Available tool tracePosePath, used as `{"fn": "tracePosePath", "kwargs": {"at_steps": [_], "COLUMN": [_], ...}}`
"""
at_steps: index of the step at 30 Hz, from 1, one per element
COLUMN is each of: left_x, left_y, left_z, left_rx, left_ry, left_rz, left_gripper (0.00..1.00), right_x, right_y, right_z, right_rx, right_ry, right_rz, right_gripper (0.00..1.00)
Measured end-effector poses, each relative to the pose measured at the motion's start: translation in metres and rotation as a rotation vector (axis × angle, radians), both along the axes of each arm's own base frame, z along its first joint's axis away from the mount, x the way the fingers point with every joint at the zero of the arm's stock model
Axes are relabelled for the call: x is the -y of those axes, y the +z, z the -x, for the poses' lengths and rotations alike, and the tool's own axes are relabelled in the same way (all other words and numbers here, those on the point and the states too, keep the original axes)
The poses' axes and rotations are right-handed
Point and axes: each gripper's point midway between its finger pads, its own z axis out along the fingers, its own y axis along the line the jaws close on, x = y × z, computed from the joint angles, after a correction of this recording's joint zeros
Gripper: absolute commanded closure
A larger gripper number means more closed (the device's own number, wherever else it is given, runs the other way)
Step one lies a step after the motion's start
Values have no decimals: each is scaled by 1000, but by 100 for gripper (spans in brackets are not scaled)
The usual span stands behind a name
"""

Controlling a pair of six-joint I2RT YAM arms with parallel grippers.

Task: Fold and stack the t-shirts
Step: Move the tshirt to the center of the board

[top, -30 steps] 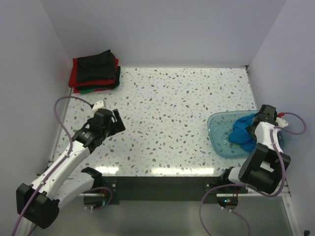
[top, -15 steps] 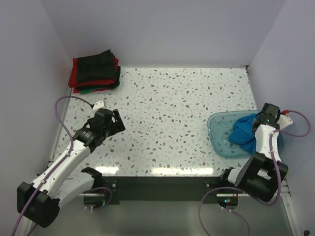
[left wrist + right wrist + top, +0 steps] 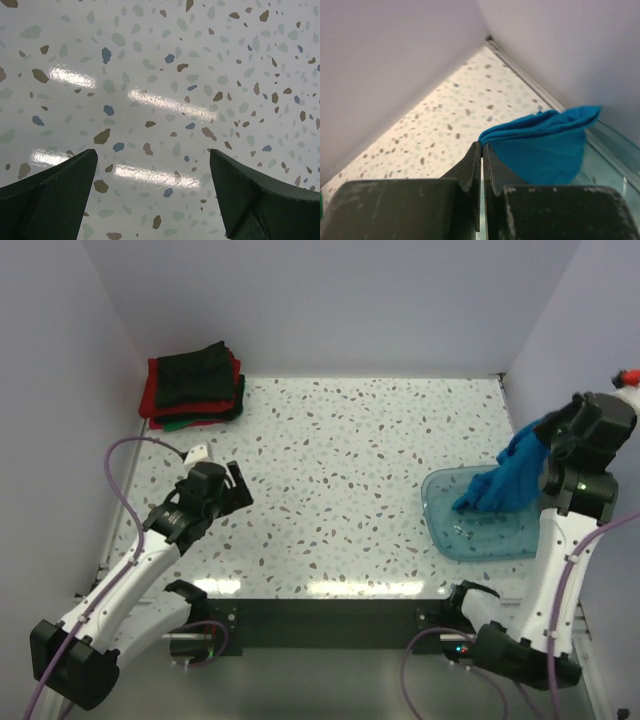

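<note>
Likely to slip: only a thin edge of the blue t-shirt pinched in the right claw, tips pressed together on the cloth at one point, with all the remaining weight dangling below. Could also snag on the wall of the translucent tub, with the lower end trailing down into it, touching or nearly touching the bottom; hard to tell which from above. Might drag the tub along the counter, or tip it, if carried sideways before clearing the rim. May land bunched rather than flat too, given a one-point hold and no second grip: left claw well apart at the left side, spread wide over bare counter, holding nothing. Worth guarding against a crumpled drop and a harder fold afterwards. As for lie: hangs as a slanted, gathered strip above the tub at the right edge, high end at the claw near the right wall, low end pointing down and left into the tub. Long axis along that diagonal in the top view; in the wrist view, bunched folds fanning away from the tips toward the right. No telling collar from hem. Well apart from the folded stack of dark and red t-shirts in the far left corner.
</note>
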Motion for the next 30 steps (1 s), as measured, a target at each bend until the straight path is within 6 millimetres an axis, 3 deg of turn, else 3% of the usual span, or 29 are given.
{"fn": "tracePosePath", "kwargs": {"at_steps": [1, 5, 10, 14, 17, 19, 22, 25, 30], "left_x": [0, 2, 4, 6, 7, 6, 4, -1, -9], "left_y": [0, 0, 1, 11, 22, 28, 35, 40, 44], "left_z": [0, 0, 0, -4, -6, -5, 0, 7, 13], "left_rx": [1, -1, -3, 18, 39, 50, 65, 80, 85], "left_ry": [-2, -7, -14, -10, -8, -3, 8, 26, 71], "left_rz": [2, 8, 15, 29, 40, 49, 64, 74, 78], "left_gripper": [0, 0, 0, 0, 0, 0, 0, 0, 0], "right_x": [-15, -131, -260, -375, -444, -478, -513, -532, -542], "right_y": [17, 95, 159, 193, 182, 164, 151, 149, 148], "right_z": [-8, -48, -80, -89, -82, -72, -68, -73, -78], "right_rx": [22, 146, 235, 341, 371, 361, 365, 398, 424], "right_ry": [61, 479, 812, 1042, 1174, 1261, 1340, 1366, 1372], "right_rz": [20, 90, 159, 200, 205, 197, 177, 150, 112], "right_gripper": [100, 100, 100, 100, 100, 100, 100, 100, 100]}}
